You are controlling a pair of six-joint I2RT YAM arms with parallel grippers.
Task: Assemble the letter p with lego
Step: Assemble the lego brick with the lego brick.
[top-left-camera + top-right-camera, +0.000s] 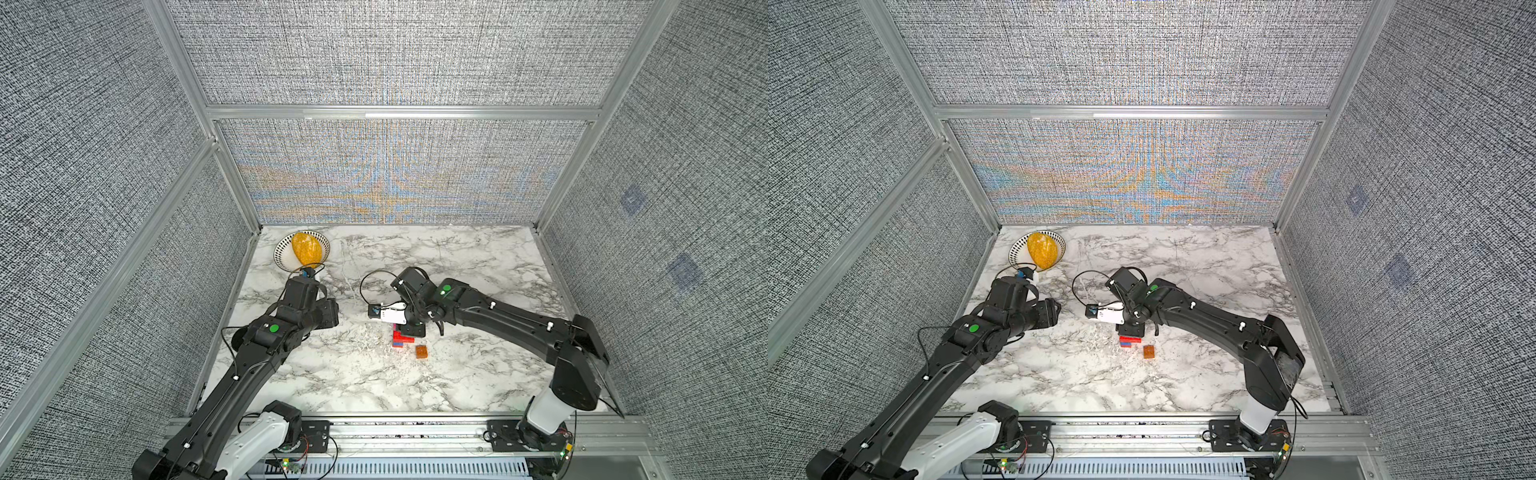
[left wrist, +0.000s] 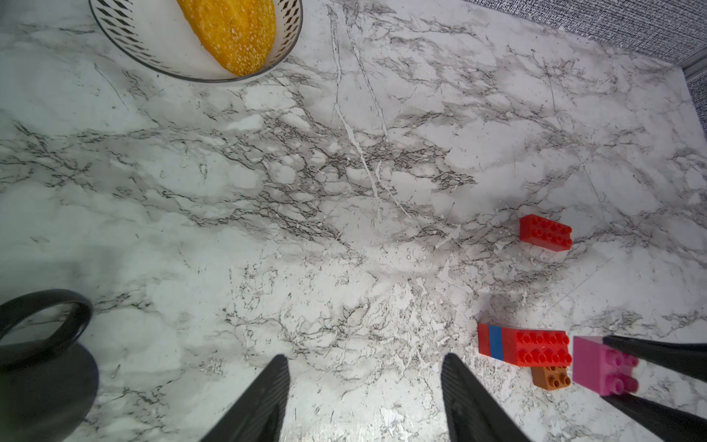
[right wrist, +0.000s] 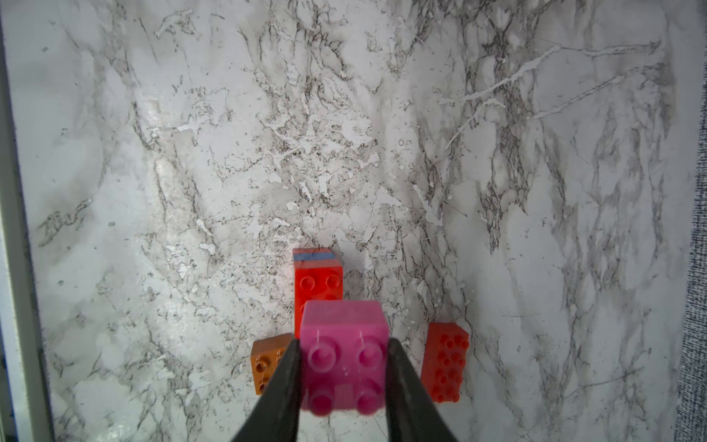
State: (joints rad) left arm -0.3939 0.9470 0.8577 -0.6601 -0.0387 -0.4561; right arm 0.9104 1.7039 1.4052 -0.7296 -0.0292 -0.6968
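Note:
My right gripper (image 3: pixel 343 344) is shut on a pink lego brick (image 3: pixel 342 356), gripping it by two opposite sides, studs facing the camera. Just beyond it lies the joined cluster for the letter p (image 3: pixel 317 283): a long red brick with a blue and a red layer, standing studs up. In the left wrist view the pink brick (image 2: pixel 600 363) hangs beside the cluster's studded face; contact cannot be made out. An orange brick (image 3: pixel 266 361) and a loose long red brick (image 3: pixel 445 361) lie on either side. My left gripper (image 2: pixel 365 358) is open and holds nothing, well left of the lego.
A patterned bowl (image 1: pixel 280 253) holding a yellow-orange oblong object (image 1: pixel 306 249) stands at the back left corner, just beyond the left wrist. The marble table (image 1: pixel 478 374) is walled on three sides by grey panels. In both top views the orange brick (image 1: pixel 1149 351) sits right of the cluster (image 1: pixel 1130 341).

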